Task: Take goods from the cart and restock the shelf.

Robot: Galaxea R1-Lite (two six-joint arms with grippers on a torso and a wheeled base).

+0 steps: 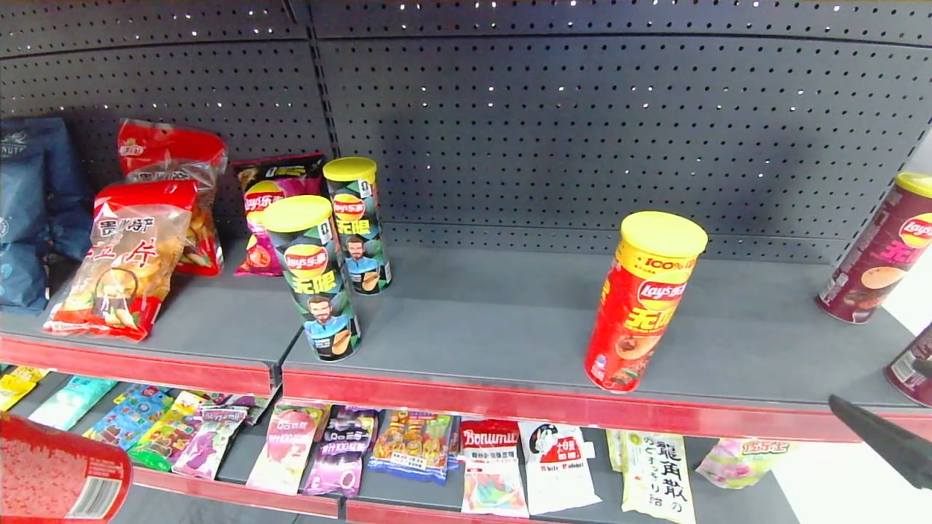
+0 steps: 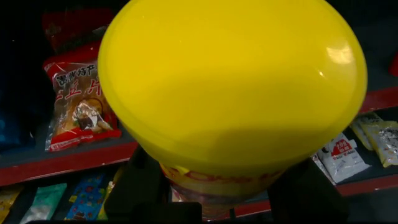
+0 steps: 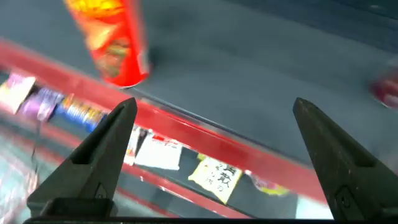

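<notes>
The left tool (image 2: 219, 200) is clamped on a red chip can (image 1: 51, 469); its yellow lid (image 2: 230, 81) hides most of the tool; the head view's corner cuts the can off, below the shelf (image 1: 510, 320); the right tool (image 3: 214, 109) stands apart.

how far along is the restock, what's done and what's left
Done: a red can stands on the shelf, between dark cans and maroon cans. In hand: the left end effector grips a second can, not yet shelved. The right end effector is open, empty. Left: shelving it; remaining cart stock cannot be judged.
</notes>
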